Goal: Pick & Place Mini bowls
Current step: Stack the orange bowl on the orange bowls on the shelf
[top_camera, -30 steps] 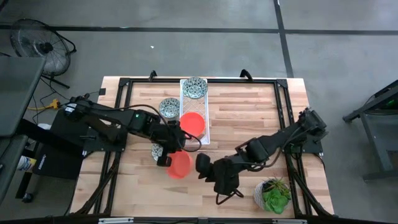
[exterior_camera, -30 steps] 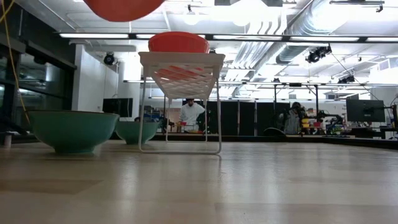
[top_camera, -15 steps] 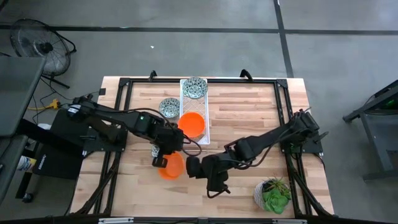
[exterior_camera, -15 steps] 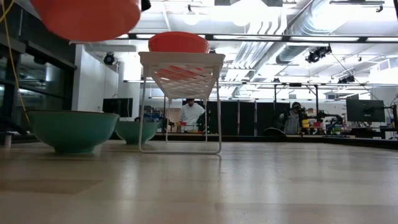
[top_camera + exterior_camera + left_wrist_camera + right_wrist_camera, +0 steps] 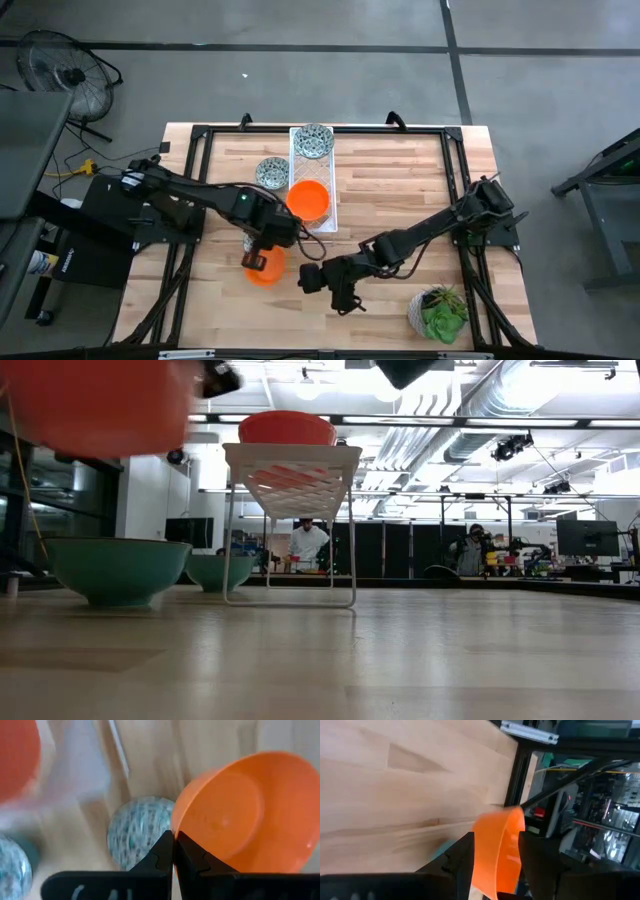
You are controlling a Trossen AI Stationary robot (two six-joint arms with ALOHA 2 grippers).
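Left gripper (image 5: 173,851) pinches the rim of an orange bowl (image 5: 240,812) above the bench (image 5: 400,190), near the tray (image 5: 332,190), while the right gripper (image 5: 495,855) nears it with open fingers, apparently for handover.

Left of centre, the left gripper (image 5: 258,262) holds an orange bowl (image 5: 268,270) over the wooden table (image 5: 400,190). Just right of it sits the right gripper (image 5: 312,279). Above, the white tray (image 5: 331,215) carries an orange bowl (image 5: 310,200) and a patterned bowl (image 5: 314,141); another patterned bowl (image 5: 271,172) lies beside it. A potted plant (image 5: 437,311) stands lower right.
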